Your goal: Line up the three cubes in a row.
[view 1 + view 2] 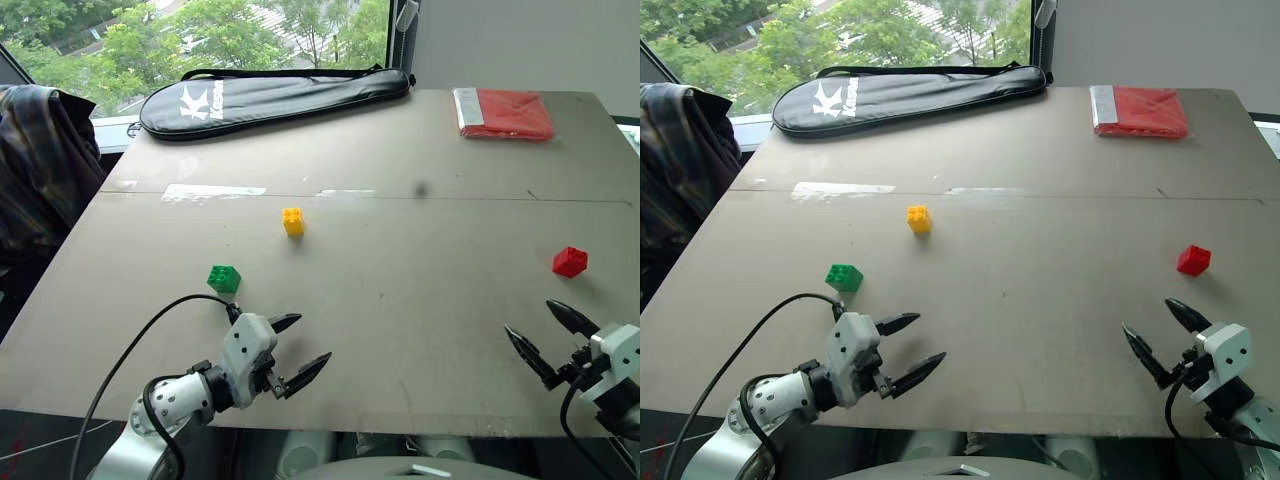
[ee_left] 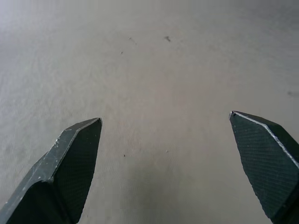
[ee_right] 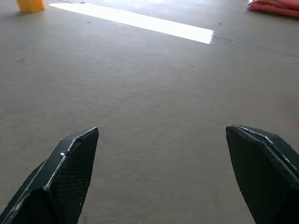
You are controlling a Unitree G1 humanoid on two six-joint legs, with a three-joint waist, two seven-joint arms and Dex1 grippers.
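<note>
The three cubes lie scattered on the grey tabletop [image 1: 420,280], well apart from one another. The yellow cube [image 1: 293,221] sits near the middle; the green cube [image 1: 224,278] lies nearer the robot and to its left; the red cube [image 1: 570,262] sits far over on the right. The left pincer [image 1: 297,350] hovers near the front edge, just this side of the green cube, its fingers spread wide and holding nothing. The right pincer [image 1: 548,335] hangs near the front right, close to the red cube, likewise spread and empty. At the far edge lie a black racket bag [image 1: 270,98] and a flat red packet [image 1: 505,112]
</note>
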